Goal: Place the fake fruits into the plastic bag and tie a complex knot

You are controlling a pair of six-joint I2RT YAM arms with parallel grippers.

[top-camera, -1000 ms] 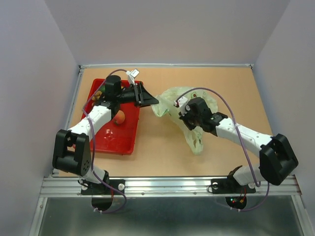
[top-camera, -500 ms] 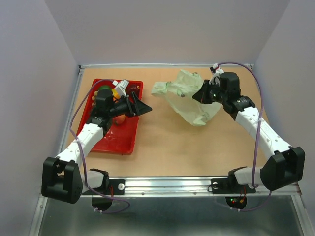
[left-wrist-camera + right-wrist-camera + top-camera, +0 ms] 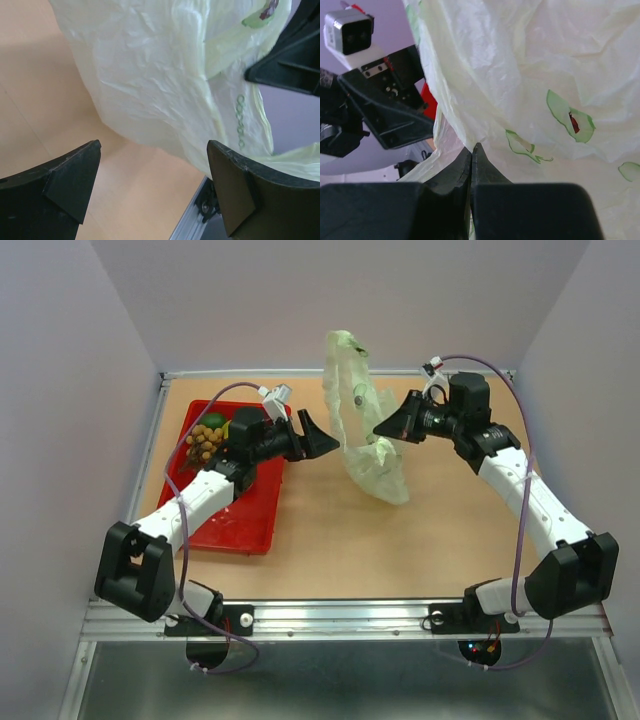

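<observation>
The pale-green plastic bag (image 3: 362, 430) hangs upright over the table's middle back, lifted by my right gripper (image 3: 385, 427), which is shut on a fold of its film (image 3: 472, 146). The bag (image 3: 545, 75) fills the right wrist view. My left gripper (image 3: 322, 436) is open just left of the bag, its jaws wide with nothing between them (image 3: 154, 150); the bag (image 3: 160, 85) is right in front of them. Of the fake fruits, a brownish bunch (image 3: 205, 438) and a green round one (image 3: 215, 422) lie in the red tray; my left arm hides the others. No knot is in view.
The red tray (image 3: 240, 520) sits at the left of the table under my left arm. Metal rails run along the table's edges, and purple walls stand close around it.
My right gripper has lifted the bag higher, so that it hangs upright. My left gripper has opened wide and stayed about where it was.
</observation>
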